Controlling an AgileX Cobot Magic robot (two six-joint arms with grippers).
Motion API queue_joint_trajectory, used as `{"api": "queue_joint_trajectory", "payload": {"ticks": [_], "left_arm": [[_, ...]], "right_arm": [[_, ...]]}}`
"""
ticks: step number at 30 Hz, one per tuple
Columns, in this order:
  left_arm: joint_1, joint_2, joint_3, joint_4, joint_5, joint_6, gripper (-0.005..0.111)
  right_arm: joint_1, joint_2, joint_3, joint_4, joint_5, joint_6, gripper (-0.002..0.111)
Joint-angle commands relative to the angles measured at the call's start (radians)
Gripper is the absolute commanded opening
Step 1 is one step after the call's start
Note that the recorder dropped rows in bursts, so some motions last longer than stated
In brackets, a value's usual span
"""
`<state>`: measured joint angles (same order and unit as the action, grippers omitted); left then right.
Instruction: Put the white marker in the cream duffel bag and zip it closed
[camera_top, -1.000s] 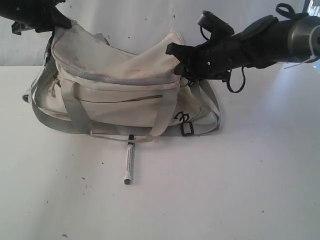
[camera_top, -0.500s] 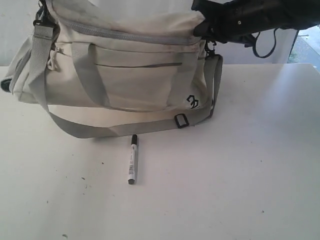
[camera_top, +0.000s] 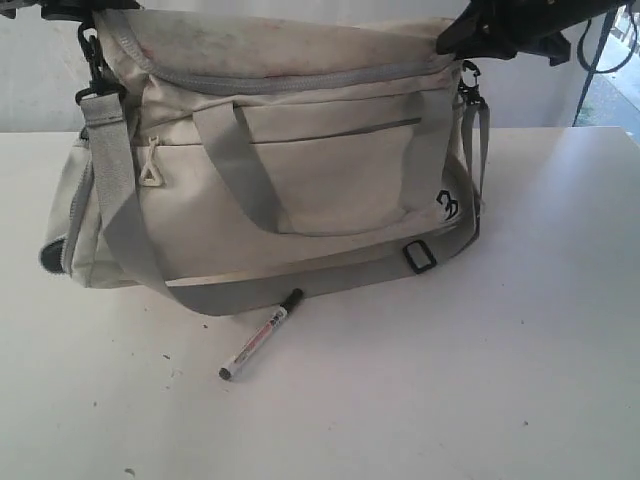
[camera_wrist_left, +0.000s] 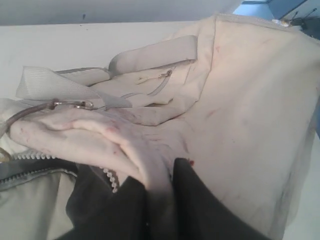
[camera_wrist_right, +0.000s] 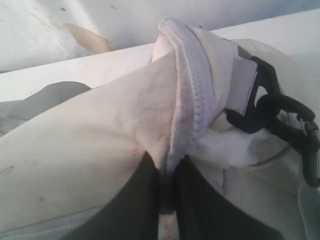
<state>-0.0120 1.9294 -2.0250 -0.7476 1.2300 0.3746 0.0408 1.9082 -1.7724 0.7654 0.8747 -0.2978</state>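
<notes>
The cream duffel bag (camera_top: 290, 170) hangs lifted and stretched between both arms, its base still low over the table, zipper (camera_top: 270, 82) shut along the top. My left gripper (camera_wrist_left: 162, 175) is shut on a fold of the bag's fabric (camera_wrist_left: 150, 150) at its left top corner. At the right top corner my right gripper (camera_wrist_right: 167, 172) pinches the bag's end seam (camera_wrist_right: 187, 100), beside a black buckle (camera_wrist_right: 280, 117). In the exterior view the right gripper (camera_top: 470, 35) shows at the upper edge. The white marker (camera_top: 260, 335) lies slanted on the table in front of the bag, black cap toward it.
The grey shoulder strap (camera_top: 300, 285) droops along the bag's front, reaching the table just behind the marker. A black slider buckle (camera_top: 419, 256) sits on it. The white table (camera_top: 480, 380) stretches open in front and to the right. A wall stands behind.
Both arms lifted the bag higher and pulled it forward and taut. The strap swept the marker, turning it from upright in view to slanted.
</notes>
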Motion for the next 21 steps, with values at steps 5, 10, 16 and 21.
{"api": "queue_joint_trajectory", "payload": {"ticks": [5,10,16,21], "left_arm": [[0.004,-0.039,0.005,0.115,-0.009,0.029,0.0],[0.004,-0.032,0.057,0.225,-0.009,-0.029,0.0],[0.0,-0.032,0.201,0.205,-0.055,-0.029,0.0],[0.0,-0.032,0.327,0.188,-0.134,-0.029,0.0]], "right_arm": [[-0.056,-0.007,-0.046,-0.101,-0.099,0.039,0.0],[-0.054,0.033,-0.04,-0.101,-0.159,0.034,0.0],[-0.045,0.096,-0.04,-0.102,-0.129,0.034,0.0],[-0.029,0.152,-0.04,-0.104,-0.087,-0.003,0.0]]}}
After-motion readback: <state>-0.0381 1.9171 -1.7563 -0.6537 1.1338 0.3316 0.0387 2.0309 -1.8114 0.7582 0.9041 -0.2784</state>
